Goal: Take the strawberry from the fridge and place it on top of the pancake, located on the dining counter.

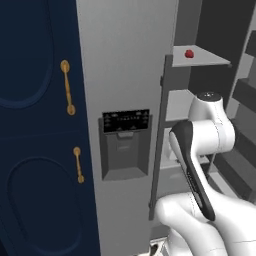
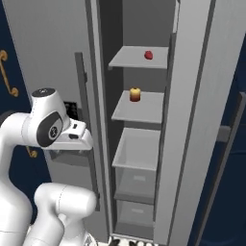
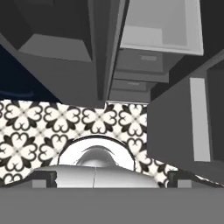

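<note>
Fingers (image 3: 43,178) spread wide (gripping nothing), strawberry (image 2: 149,55) on fridge (image 2: 192,120) shelf

The open fridge (image 2: 190,120) holds grey shelves stacked one above another. On the top shelf (image 2: 132,60) lies the strawberry (image 2: 149,55), toward its right and far side, alone there; the left base view shows it (image 1: 189,54) on the same shelf (image 1: 210,59). The shelf below (image 2: 146,110) carries a small yellow-and-red item (image 2: 135,94) near its left far corner. Lower still sit a bin (image 2: 137,151) and drawers (image 2: 137,182). The floor (image 3: 52,127) is tiled in a black-and-white flower pattern.
</note>
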Motion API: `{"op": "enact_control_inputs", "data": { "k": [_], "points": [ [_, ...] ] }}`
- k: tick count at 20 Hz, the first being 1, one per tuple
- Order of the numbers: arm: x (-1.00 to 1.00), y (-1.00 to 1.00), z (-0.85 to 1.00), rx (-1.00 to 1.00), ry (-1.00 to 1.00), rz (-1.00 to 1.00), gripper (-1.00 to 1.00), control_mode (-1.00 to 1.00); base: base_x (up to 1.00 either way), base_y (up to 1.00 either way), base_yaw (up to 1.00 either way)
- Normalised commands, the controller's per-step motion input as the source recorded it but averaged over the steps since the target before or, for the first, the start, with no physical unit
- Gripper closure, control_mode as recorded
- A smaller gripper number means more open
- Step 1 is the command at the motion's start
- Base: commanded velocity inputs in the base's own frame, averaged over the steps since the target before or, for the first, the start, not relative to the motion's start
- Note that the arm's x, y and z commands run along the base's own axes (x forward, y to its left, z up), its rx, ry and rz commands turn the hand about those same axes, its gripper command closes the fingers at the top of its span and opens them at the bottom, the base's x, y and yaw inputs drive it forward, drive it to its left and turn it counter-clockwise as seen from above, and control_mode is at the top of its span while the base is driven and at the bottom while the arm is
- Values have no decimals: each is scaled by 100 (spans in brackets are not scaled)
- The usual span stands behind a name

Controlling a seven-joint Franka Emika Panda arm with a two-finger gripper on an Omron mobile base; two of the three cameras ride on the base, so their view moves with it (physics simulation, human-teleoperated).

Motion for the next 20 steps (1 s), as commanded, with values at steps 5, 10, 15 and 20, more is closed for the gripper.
{"op": "enact_control_inputs", "data": {
  "k": [5, 10, 15, 20],
  "points": [
    [0, 0, 0, 0, 0, 0, -100, 100, 24, -47, -5],
    [0, 0, 0, 0, 0, 0, -100, 100, 26, -42, -12],
    [0, 0, 0, 0, 0, 0, -100, 100, 47, -5, -12],
    [0, 0, 0, 0, 0, 0, -100, 100, 49, 0, 0]
  ]
}}
